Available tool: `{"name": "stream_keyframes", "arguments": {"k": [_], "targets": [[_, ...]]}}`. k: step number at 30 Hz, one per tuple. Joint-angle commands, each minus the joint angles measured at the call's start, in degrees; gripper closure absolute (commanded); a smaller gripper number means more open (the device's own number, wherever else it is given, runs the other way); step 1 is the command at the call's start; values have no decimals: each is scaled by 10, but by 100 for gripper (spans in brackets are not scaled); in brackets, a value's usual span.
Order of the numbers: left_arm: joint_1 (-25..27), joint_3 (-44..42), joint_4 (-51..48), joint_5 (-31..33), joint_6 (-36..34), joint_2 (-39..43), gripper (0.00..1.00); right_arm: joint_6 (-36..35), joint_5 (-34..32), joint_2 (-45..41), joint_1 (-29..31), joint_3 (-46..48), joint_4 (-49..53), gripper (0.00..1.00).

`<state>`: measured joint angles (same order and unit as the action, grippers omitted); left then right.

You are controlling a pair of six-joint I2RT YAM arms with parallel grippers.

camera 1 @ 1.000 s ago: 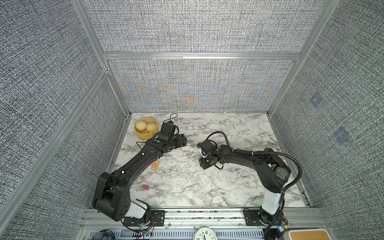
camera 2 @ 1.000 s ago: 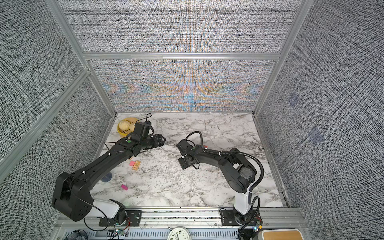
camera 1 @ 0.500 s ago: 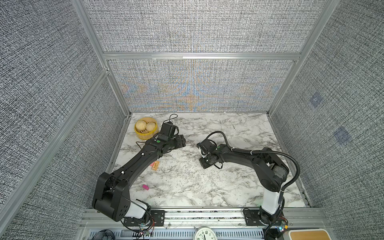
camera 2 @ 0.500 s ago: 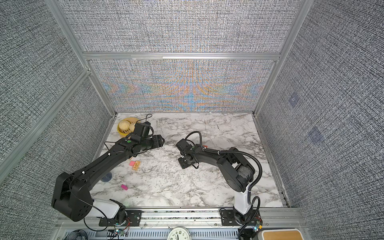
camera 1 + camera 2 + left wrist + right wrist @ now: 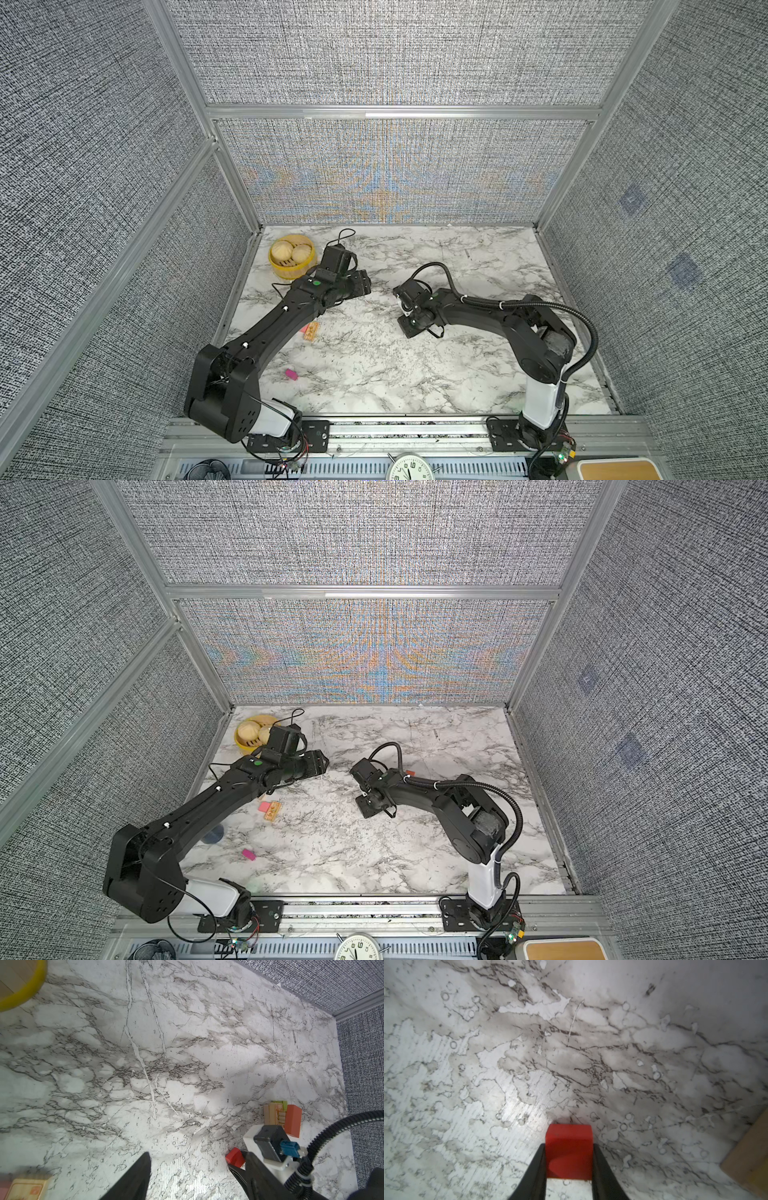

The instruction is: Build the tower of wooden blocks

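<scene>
The right arm is seen reaching from its near-right base to the middle of the marble table, with the elbow folded and the wrist turned downward. The right gripper is held low over the marble, its two fingers pressed against opposite sides of a red block. The block appears to rest on the table, though this cannot be confirmed. Just beyond that gripper the tower is noted: tan blocks packed together, with a lime-green piece behind them and an orange-red bar touching their side. The left arm is stretched diagonally from the near-left base toward the bamboo steamer, with the wrist bent toward the centre. The left gripper is held with its fingers wide apart and nothing between them. A pink and a tan block lie together beside the left forearm. A magenta block lies alone, nearer the front edge.
</scene>
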<state>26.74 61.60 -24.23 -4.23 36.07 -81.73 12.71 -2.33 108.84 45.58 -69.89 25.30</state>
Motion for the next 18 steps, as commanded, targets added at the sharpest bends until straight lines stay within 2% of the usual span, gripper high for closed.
{"name": "stream_keyframes", "arguments": {"k": [1, 11, 18], "targets": [[-1, 8, -21, 12, 2, -2, 27, 2, -5, -4, 1, -8, 16, 71], [-1, 6, -5, -2, -13, -7, 26, 43, -28, -42, -12, -39, 71, 73], [0, 28, 7, -22, -15, -41, 27, 58, -36, -86, -50, -56, 126, 73]]}}
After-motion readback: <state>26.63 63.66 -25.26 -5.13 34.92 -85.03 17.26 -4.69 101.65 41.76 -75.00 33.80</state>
